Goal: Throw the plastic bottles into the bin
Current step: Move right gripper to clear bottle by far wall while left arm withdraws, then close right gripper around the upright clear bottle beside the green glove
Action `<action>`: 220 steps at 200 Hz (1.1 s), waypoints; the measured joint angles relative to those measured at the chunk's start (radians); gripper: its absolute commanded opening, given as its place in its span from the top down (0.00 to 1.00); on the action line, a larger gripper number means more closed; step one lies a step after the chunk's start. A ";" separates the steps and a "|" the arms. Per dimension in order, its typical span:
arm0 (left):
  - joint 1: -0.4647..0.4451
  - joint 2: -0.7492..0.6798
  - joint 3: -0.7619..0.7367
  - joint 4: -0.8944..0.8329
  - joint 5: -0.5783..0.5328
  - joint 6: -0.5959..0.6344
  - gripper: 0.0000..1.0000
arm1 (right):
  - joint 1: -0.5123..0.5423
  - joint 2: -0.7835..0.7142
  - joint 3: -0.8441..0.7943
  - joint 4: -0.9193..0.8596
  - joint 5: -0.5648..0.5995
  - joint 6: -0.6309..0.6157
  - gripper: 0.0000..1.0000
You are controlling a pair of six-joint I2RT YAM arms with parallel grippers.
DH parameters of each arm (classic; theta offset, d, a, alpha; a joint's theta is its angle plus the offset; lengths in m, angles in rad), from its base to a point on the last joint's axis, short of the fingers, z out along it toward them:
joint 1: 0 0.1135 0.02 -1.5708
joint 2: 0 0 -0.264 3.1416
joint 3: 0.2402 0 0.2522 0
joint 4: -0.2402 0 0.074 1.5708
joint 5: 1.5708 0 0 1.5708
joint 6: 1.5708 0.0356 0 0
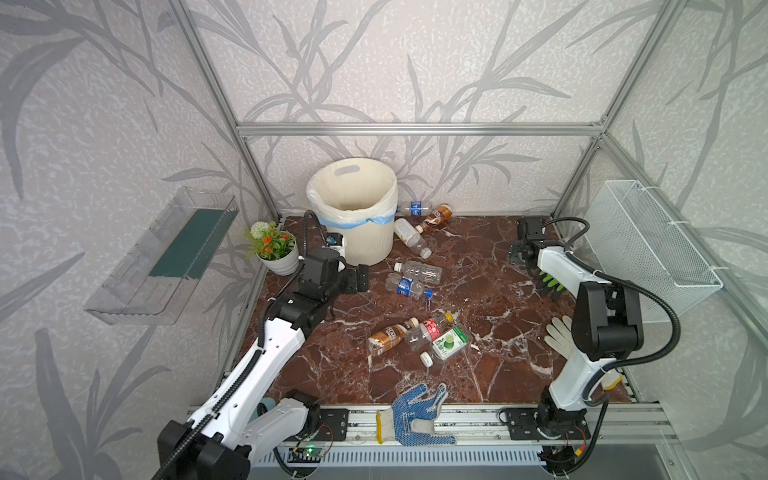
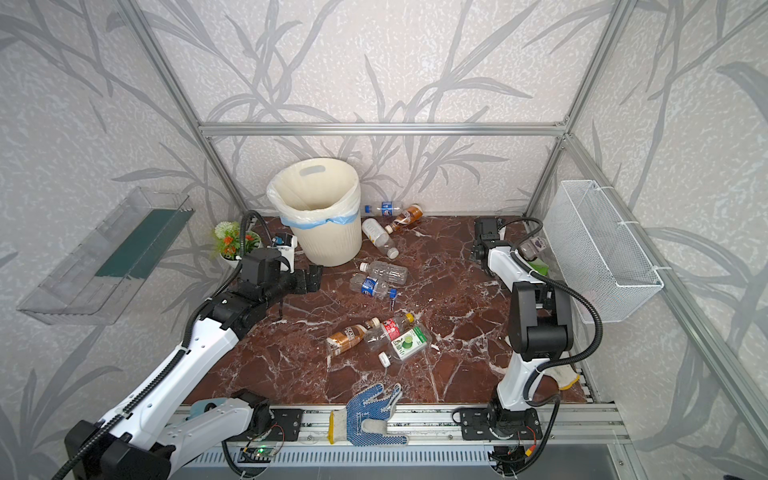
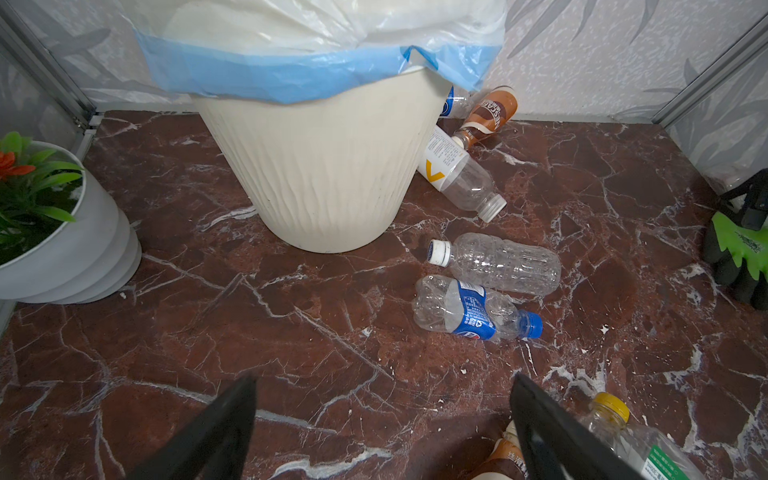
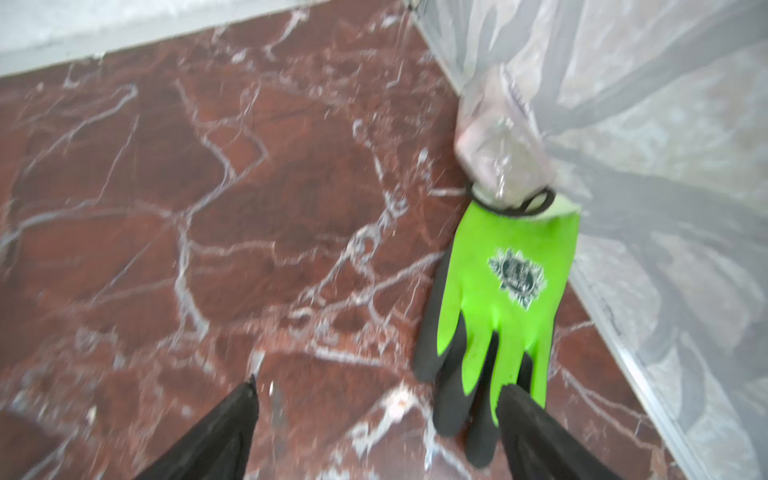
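Observation:
The cream ribbed bin [image 1: 353,216] [image 3: 328,174] with its blue-banded bag stands at the back left. Several plastic bottles lie around it. Three are behind its right side, one with a brown label [image 1: 438,216]. A clear bottle [image 3: 498,264] and a crushed blue-labelled bottle [image 3: 469,309] lie mid-table. Brown- [image 1: 388,337], red- [image 1: 428,330] and green-labelled [image 1: 449,343] bottles lie nearer the front. A crushed bottle [image 4: 498,145] sits in the far right corner. My left gripper [image 1: 359,278] [image 3: 382,382] hangs open and empty in front of the bin. My right gripper [image 1: 519,251] [image 4: 376,386] is open and empty by the green glove.
A green glove [image 4: 507,291] lies against the right wall below the corner bottle. A white flower pot [image 1: 276,249] stands left of the bin. A white glove [image 1: 557,336] and a blue-dotted glove [image 1: 415,411] lie near the front. A wire basket [image 1: 648,249] hangs on the right wall.

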 measured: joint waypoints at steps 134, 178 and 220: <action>0.031 0.097 0.039 0.021 0.151 -0.007 0.05 | -0.073 0.413 0.243 0.282 0.400 -0.539 0.07; 0.031 0.121 0.085 0.016 0.172 -0.025 0.05 | -0.112 0.456 0.277 0.373 0.414 -0.657 0.08; 0.031 0.153 0.104 0.006 0.176 -0.029 0.05 | -0.169 0.477 0.346 0.411 0.381 -0.711 0.09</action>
